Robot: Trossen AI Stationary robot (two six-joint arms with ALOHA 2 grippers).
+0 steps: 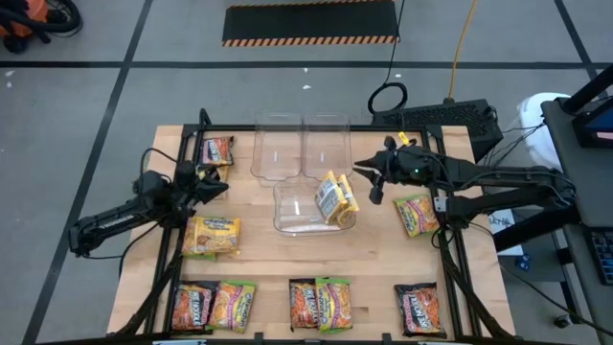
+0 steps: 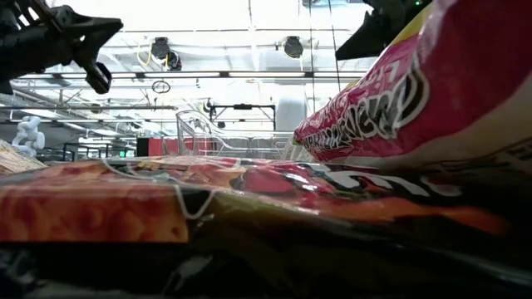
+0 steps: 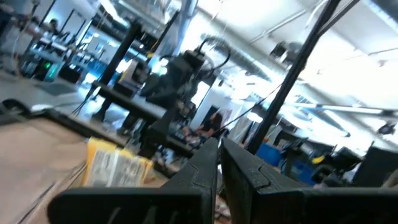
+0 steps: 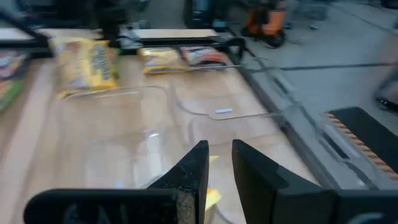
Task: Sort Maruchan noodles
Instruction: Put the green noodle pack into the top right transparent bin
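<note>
Maruchan noodle packets lie flat around the table: an orange-red one [image 1: 218, 150] at the far left, a yellow one [image 1: 213, 235] on the left, a lime-green one [image 1: 417, 213] on the right, and several along the near edge [image 1: 316, 305]. Yellow packets [image 1: 335, 196] stand tilted inside the nearer clear bin [image 1: 287, 216]. My right gripper [image 1: 362, 172] [image 4: 217, 165] hovers just right of that bin, open by a narrow gap and holding nothing. My left gripper [image 1: 222, 185] [image 3: 219, 155] hangs over the table's left part, shut and empty.
Two more clear bins [image 1: 299, 144] stand side by side at the far centre. Black frame rails [image 1: 450, 259] run along the table's left and right sides. In the low view, packets [image 2: 249, 208] lie right in front of the camera and hide most of the table.
</note>
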